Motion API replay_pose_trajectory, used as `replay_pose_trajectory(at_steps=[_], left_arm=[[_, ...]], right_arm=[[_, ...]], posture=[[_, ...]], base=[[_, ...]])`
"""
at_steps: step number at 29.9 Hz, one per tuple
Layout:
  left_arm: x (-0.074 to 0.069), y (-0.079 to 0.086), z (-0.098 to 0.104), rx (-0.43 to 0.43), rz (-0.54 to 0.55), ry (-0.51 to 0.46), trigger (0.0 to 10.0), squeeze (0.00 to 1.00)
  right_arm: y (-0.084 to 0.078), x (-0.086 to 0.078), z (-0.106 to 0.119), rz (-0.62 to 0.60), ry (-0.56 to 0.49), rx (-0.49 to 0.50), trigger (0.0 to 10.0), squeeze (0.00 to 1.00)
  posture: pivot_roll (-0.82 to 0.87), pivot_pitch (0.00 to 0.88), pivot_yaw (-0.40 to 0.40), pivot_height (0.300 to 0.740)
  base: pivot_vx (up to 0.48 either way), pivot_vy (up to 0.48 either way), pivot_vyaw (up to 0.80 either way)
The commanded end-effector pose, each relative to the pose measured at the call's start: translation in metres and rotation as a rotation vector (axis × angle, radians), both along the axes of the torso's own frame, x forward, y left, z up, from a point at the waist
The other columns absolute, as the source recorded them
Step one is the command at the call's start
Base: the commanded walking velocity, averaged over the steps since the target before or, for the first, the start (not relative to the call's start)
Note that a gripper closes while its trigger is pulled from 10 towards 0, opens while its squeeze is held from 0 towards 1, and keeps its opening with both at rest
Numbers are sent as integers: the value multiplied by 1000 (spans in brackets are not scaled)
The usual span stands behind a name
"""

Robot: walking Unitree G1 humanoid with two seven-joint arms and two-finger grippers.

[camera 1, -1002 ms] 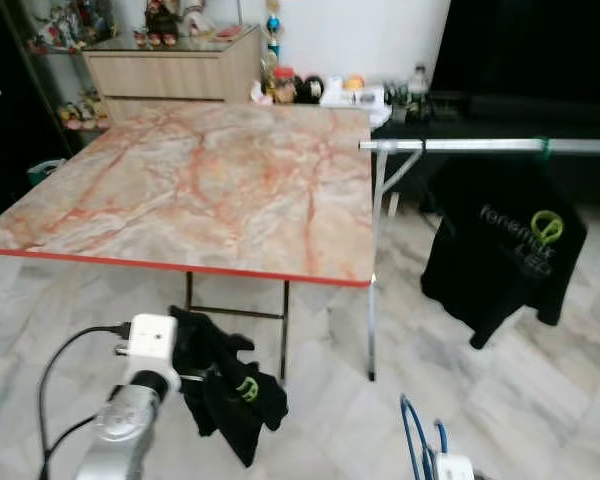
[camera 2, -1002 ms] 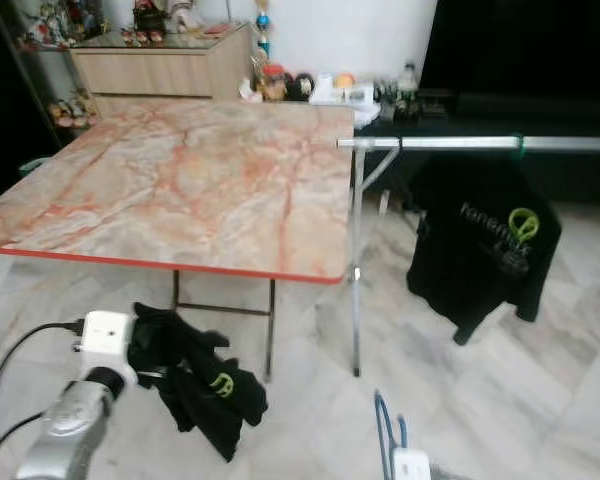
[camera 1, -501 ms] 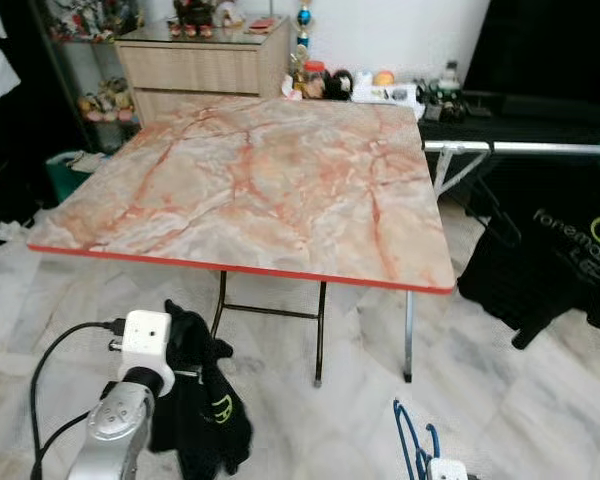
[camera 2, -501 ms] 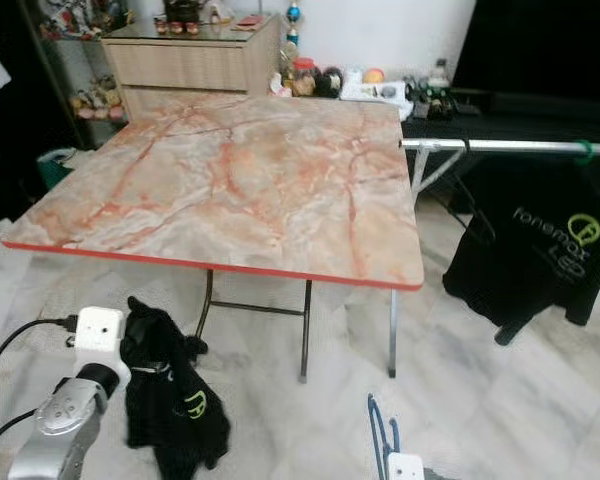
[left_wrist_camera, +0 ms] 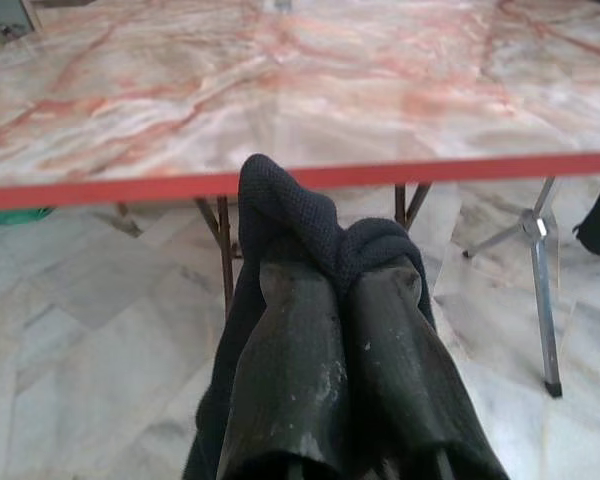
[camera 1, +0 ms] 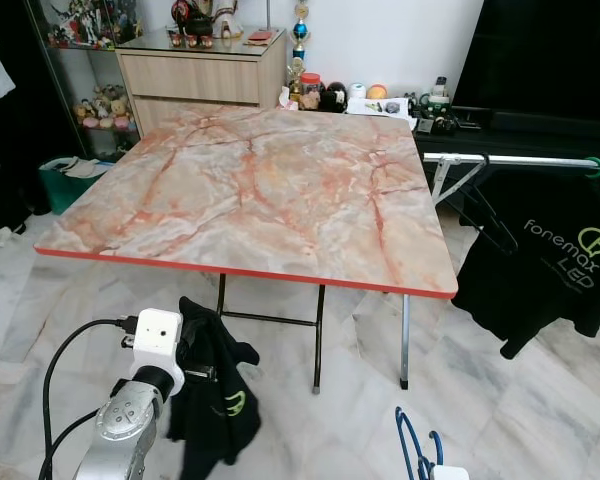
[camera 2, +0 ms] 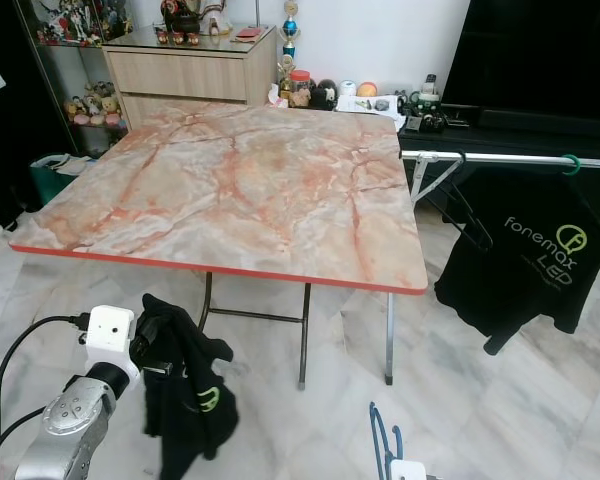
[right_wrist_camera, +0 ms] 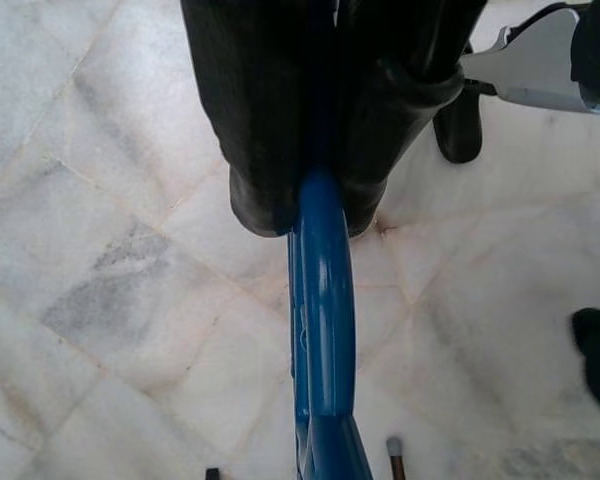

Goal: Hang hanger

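Observation:
My left gripper (left_wrist_camera: 342, 272) is low in front of the marble table (camera 1: 270, 190), shut on a black shirt (camera 1: 215, 400) that drapes over its fingers (left_wrist_camera: 290, 340) and hangs toward the floor. Low on the right, my right gripper (right_wrist_camera: 315, 195) is shut on a blue hanger (right_wrist_camera: 322, 300), whose hook (camera 1: 410, 452) rises at the bottom edge of the eye view. To the right of the table runs a metal rail (camera 1: 520, 159). It carries an empty black hanger (camera 1: 480, 205) and a black printed shirt (camera 1: 555, 265) on a green hook (camera 1: 593, 167).
The table's red front edge (camera 1: 240, 271) and folding legs (camera 1: 318, 335) stand just ahead of my left arm. A wooden cabinet (camera 1: 200, 75) and small items line the back wall. A green bin (camera 1: 65, 180) sits at the left. Marble floor lies open between table and rail.
The view has swung left and then settled, so table and rail shifted in frame. The black shirt now hangs straighter under my left gripper. Both grips are unchanged.

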State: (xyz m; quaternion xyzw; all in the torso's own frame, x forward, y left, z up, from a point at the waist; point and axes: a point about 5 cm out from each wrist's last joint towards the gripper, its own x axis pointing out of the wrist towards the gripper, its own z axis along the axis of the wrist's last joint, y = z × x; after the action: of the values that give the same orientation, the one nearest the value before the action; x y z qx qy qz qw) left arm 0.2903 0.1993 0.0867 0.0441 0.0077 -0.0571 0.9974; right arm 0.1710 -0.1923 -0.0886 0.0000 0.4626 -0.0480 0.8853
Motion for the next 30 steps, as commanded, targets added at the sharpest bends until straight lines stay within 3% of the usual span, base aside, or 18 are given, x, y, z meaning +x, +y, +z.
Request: replay_pose_trajectory(at_steps=[1,11,14,17,19,25,30], left_arm=[[8,1,20,-1,-10,-69,10000,0],[20,-2,47,4,-37,-147,10000,0],[32,2,76,9,-30,-230,10000,0],[37,1,89,14,-40,-267,10000,0],[45,0,120,-9,-39,-355,10000,0],[56,5,165,-39,-16,-475,10000,0],[65,6,186,-13,-41,-510,10000,0]], right_arm=[[2,1,0,-6,4,12,10000,0],[3,2,0,-5,3,15,10000,0],[4,4,1,-10,2,15,10000,0],[5,5,1,-9,1,15,10000,0],[6,6,2,-7,0,17,10000,0],[7,8,2,2,2,18,10000,0],[9,7,2,11,4,18,10000,0]], posture=[[152,0,13,740],[154,0,13,740],[155,0,12,740],[155,0,12,740],[155,0,12,740],[160,0,6,740],[160,0,6,740]], base=[[379,0,0],[430,0,0],[480,0,0],[480,0,0],[480,0,0],[480,0,0],[480,0,0]])
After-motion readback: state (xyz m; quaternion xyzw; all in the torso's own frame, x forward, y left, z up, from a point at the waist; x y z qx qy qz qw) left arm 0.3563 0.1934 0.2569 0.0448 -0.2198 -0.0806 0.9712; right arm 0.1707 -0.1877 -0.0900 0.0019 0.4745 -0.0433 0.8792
